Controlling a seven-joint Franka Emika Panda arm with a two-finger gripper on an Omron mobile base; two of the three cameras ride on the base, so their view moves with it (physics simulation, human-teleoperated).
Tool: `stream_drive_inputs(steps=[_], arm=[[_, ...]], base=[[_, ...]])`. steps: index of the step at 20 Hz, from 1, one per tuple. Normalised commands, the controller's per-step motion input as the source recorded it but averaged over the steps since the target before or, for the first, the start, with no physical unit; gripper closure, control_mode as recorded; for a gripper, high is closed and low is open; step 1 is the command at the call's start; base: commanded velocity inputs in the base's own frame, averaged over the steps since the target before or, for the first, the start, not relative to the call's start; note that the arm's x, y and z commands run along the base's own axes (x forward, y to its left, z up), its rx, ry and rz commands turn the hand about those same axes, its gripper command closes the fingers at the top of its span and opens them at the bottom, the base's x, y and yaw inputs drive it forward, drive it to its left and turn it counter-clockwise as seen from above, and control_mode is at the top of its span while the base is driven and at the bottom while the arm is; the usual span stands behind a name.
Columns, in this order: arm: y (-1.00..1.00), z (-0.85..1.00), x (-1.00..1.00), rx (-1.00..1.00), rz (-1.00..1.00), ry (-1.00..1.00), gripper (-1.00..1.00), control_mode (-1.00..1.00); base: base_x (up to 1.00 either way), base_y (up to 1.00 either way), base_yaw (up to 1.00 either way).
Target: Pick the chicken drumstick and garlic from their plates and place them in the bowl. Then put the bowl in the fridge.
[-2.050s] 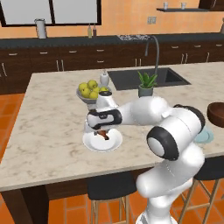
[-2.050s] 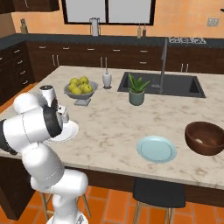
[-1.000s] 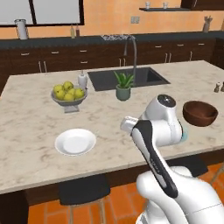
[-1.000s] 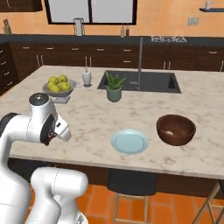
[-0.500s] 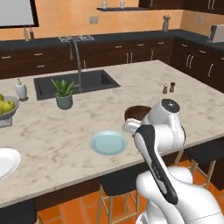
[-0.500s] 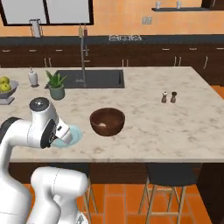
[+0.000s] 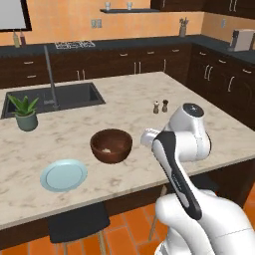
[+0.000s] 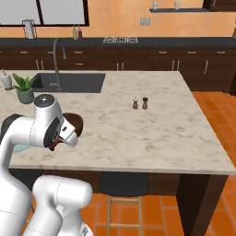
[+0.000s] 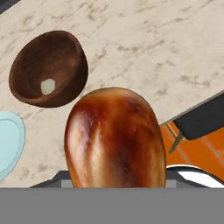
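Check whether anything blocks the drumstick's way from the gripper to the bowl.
Nothing visible does. The chicken drumstick is held close before the hand camera; the bowl sits open on bare counter, with the garlic already inside.

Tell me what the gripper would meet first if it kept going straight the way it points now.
Probably the marble counter just right of the bowl. The gripper carries the chicken drumstick, which blocks the centre of the hand view, so depth and the exact line are unclear.
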Motion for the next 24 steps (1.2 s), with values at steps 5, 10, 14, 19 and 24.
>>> stream_drive_inputs(steps=[5, 10, 14, 19, 24], arm=[[0.0, 0.0, 0.0, 0.0, 0.0, 0.0, 1.0, 1.0], [0.59, 0.14, 0.79, 0.01, 0.16, 0.11, 1.0, -1.0], [0.88, 0.41, 1.0, 0.02, 0.07, 0.25, 1.0, -1.0], [0.67, 0.02, 1.0, -0.03, 0.01, 0.42, 1.0, -1.0], [0.06, -0.42, 0.65, -0.07, 0.01, 0.19, 1.0, -1.0]], base=[[0.78, -0.08, 0.31], [0.17, 0.09, 0.06], [0.0, 0.0, 0.0], [0.0, 0.0, 0.0], [0.0, 0.0, 0.0]])
